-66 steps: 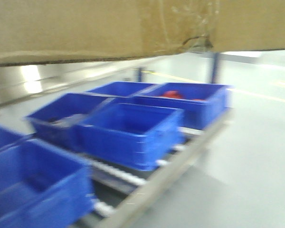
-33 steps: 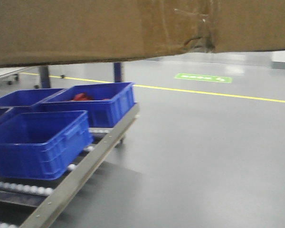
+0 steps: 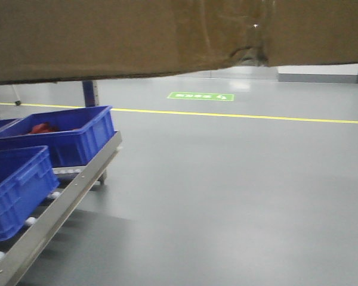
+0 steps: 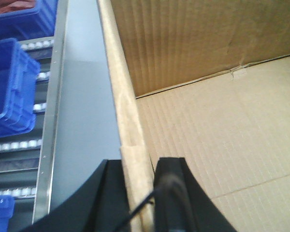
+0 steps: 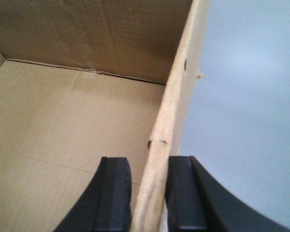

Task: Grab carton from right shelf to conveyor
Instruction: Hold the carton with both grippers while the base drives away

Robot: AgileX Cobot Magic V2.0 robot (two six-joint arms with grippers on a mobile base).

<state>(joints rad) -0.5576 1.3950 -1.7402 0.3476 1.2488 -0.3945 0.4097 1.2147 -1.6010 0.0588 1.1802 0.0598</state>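
My left gripper (image 4: pixel 139 169) pinches the left wall of the carton (image 4: pixel 208 145), with one finger inside and one outside. My right gripper (image 5: pixel 147 166) pinches the right wall the same way. The carton hangs in the air between them, open side up. Its brown face fills the top of the front view.

Low on my left, blue bins (image 3: pixel 65 140) sit on a roller rack (image 3: pixel 77 185), close to its metal edge rail. The far bin has something red (image 3: pixel 42 128) in it. Ahead lies grey floor (image 3: pixel 238 196) with a yellow line (image 3: pixel 256 116) and a green sign (image 3: pixel 201 96).

Half a second ago the bins filled more of the view. Now they sit farther left, and more floor shows.
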